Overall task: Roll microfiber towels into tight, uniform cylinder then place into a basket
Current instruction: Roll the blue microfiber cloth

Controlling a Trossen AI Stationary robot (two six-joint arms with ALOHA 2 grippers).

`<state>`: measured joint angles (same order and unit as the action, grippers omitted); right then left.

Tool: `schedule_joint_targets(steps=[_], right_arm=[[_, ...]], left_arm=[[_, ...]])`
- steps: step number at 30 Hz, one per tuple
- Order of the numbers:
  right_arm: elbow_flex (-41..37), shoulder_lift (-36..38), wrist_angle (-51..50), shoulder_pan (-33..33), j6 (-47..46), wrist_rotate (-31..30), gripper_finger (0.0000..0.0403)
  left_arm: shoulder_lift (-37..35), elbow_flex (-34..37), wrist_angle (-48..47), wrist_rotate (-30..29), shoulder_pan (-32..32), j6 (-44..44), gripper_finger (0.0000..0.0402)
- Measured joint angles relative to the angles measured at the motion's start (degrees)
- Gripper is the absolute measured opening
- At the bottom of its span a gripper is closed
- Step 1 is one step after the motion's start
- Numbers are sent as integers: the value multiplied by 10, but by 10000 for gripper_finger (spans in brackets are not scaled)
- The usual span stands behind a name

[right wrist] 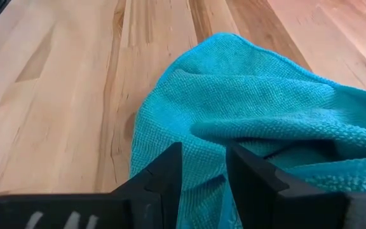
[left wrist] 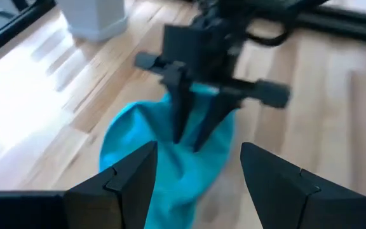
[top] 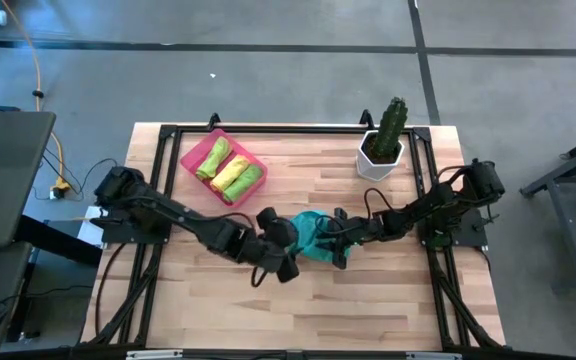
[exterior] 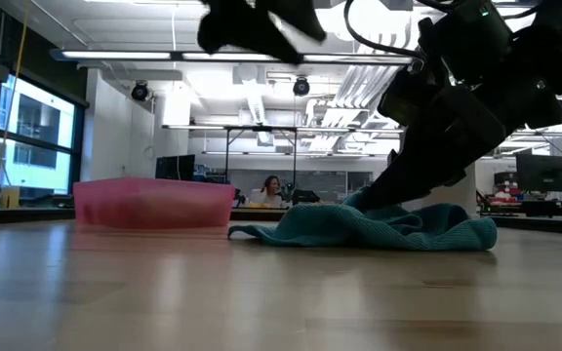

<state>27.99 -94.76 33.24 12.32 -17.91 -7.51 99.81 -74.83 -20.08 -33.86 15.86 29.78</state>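
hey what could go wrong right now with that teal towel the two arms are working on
1. The teal towel lies crumpled, not flat, so a roll started now would likely come out loose and uneven.
2. The right end effector is still part open at the towel, not pinching it yet; it may slip.
3. The open left end effector sits close, risking collision.

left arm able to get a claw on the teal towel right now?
Probably yes. The left claw is open and hovers above the teal towel. Only the right claw crowds it: that one is pressed down into the towel's far side, so approach from the free near edge.
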Motion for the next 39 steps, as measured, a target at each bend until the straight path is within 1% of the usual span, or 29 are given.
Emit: schedule_joint_targets(steps=[5,12,19,23,27,33,37,39], right_arm=[[0,0,-4,0,0,0,114],[0,0,-9,0,0,0,114],[0,0,-9,0,0,-1,114],[0,0,-9,-3,0,-1,114],[0,0,-9,-3,0,-1,114],[0,0,-8,-3,-4,-1,114],[0,0,-1,-2,-80,32,114],[0,0,-1,-2,-128,46,114]], left_arm=[[33,0,-31,7,-14,1,216],[80,0,-37,9,-18,3,216],[111,0,-44,48,-35,12,216],[130,0,-42,45,-50,6,216],[152,0,-36,28,-69,2,216],[186,0,-44,41,-95,0,216],[196,-2,-47,80,-97,0,215],[200,-3,-51,84,-92,1,215]])
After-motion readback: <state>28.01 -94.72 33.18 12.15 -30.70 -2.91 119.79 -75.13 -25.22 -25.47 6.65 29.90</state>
